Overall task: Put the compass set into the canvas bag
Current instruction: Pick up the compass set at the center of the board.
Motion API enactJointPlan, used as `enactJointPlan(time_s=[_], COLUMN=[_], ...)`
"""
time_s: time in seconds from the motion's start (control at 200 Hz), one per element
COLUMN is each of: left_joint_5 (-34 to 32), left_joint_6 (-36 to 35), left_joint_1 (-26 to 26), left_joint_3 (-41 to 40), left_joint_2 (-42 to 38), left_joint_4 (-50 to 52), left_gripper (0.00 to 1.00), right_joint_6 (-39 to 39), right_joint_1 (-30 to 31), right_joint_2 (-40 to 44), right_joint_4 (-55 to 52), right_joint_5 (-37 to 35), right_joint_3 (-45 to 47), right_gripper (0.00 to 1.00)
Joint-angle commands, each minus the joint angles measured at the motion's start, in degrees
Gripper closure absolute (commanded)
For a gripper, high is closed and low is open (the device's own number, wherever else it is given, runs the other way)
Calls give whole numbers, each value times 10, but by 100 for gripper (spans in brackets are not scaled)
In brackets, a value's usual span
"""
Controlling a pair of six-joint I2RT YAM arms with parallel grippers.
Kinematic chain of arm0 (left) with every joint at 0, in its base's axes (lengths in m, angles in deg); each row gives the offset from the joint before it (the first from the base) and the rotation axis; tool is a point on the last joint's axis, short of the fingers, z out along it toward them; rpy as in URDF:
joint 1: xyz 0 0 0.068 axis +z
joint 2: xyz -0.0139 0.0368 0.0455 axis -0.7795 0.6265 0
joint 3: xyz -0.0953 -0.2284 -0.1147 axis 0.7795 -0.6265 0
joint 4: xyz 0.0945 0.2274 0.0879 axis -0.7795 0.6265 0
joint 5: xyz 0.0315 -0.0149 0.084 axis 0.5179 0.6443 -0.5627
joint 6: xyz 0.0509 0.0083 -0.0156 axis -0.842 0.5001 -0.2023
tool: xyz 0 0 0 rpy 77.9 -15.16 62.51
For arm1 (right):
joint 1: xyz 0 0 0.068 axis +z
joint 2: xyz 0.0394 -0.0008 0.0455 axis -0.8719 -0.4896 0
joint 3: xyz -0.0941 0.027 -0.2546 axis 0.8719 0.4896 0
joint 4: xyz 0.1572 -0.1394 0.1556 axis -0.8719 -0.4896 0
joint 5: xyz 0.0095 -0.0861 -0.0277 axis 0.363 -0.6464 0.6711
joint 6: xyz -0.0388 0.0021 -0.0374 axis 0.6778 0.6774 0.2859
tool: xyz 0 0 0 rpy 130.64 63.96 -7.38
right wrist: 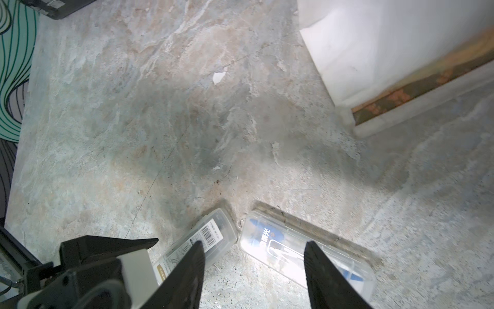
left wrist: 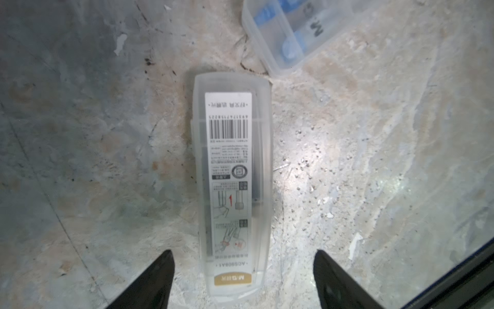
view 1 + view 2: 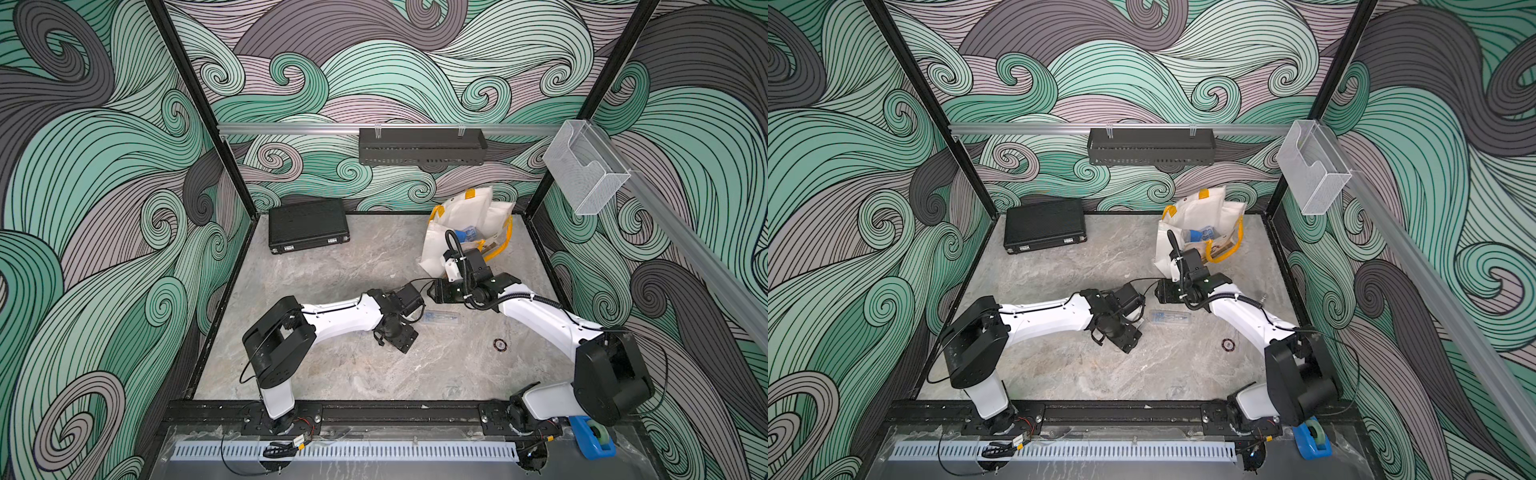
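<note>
A black hard briefcase (image 3: 307, 224), ribbed, with two metal latches, lies flat at the back left of the stone-patterned surface (image 3: 332, 374).

Toward the middle, the left claw (image 2: 243, 252) hangs low. Its two black wedge fingers are spread wide on either side of the compass set (image 2: 232, 174) and grip nothing; bare surface shows between each finger and the case. The compass set lies flat mid-surface. It is a long, narrow case of frosted plastic with rounded ends, and a white barcode label with a gold band faces up. Through the lid its contents are only a dark blur.

Almost corner to corner with its far end lies a wider clear case (image 2: 291, 34) holding blue parts, cropped by the left wrist view. Near that case the right claw (image 1: 252, 243) hangs with its fingers partly spread and empty. In both top views the two wrists crowd this spot, and the plastic shows only as a pale sliver.

The canvas bag (image 3: 461, 212) slumps at the back right, well apart from the compass set. It is soft off-white fabric with yellow strap handles (image 3: 503, 245), and its mouth gapes. Something blue (image 3: 467, 235) inside is hard to make out, and the right wrist hides the bag's lower front.

A small dark disc (image 3: 500, 344) lies farther right. A blue tape dispenser (image 3: 592, 438) sits past the front rail.
</note>
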Motion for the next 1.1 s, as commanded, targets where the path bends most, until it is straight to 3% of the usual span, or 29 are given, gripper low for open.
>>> enactJointPlan(time_s=[0.0, 0.311, 0.631, 0.856, 1.092], left_joint_5=[-12, -27, -31, -39, -47], left_joint_6=[-8, -8, 10, 47, 97], left_joint_1=[-3, -4, -3, 9, 55], left_joint_3=[28, 59, 40, 5, -47], left_joint_2=[27, 70, 73, 56, 7], left_joint_4=[42, 71, 34, -19, -110], left_gripper=[21, 33, 62, 67, 69], right_joint_6=[-25, -25, -11, -3, 6], right_joint_1=[-12, -22, -22, -22, -22], right_joint_2=[7, 11, 17, 20, 22], right_joint_4=[7, 27, 29, 32, 37], right_joint_5=[8, 2, 7, 21, 44], right_joint_3=[13, 18, 17, 21, 20], right_gripper=[40, 40, 40, 40, 40])
